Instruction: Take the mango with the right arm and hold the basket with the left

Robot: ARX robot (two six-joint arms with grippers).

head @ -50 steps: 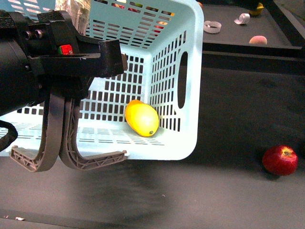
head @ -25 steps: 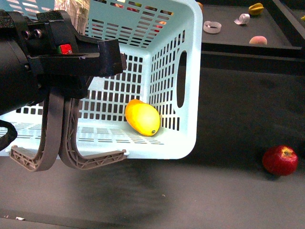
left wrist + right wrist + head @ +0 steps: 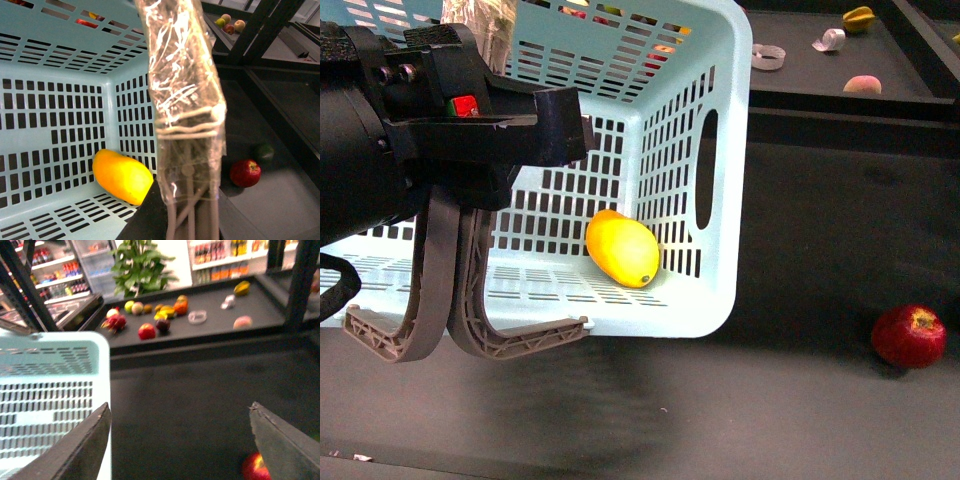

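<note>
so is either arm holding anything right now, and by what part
The left gripper holds the basket by its two grey-brown swing handles, gathered together. The right gripper is open and empty; the mango lies in the basket.

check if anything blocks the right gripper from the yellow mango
Yes: the side wall of the light-blue slotted plastic basket stands between the open right gripper and the smooth yellow oval mango lying inside.

Dark counter [image 3: 800, 400], leafy plant [image 3: 140, 262], stocked shelves [image 3: 222, 252] behind.
</note>
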